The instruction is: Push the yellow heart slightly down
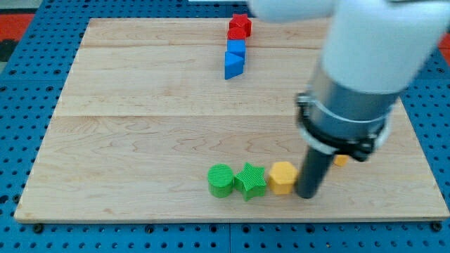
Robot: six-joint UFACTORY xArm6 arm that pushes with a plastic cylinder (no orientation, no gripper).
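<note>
My tip (306, 196) rests on the board near the view's bottom, right of centre. It stands just to the right of a yellow block (282, 177), touching it or nearly so; that block's shape looks hexagonal. A small yellow-orange piece (341, 160) peeks out to the right of the rod, mostly hidden behind the arm, so I cannot tell its shape. No block that is clearly a heart shows.
A green star (250, 180) and a green cylinder (221, 180) sit in a row left of the yellow block. At the view's top stand a red star (240, 24), a blue cube (236, 48) and a blue triangle (233, 65). The board's bottom edge (232, 222) is close.
</note>
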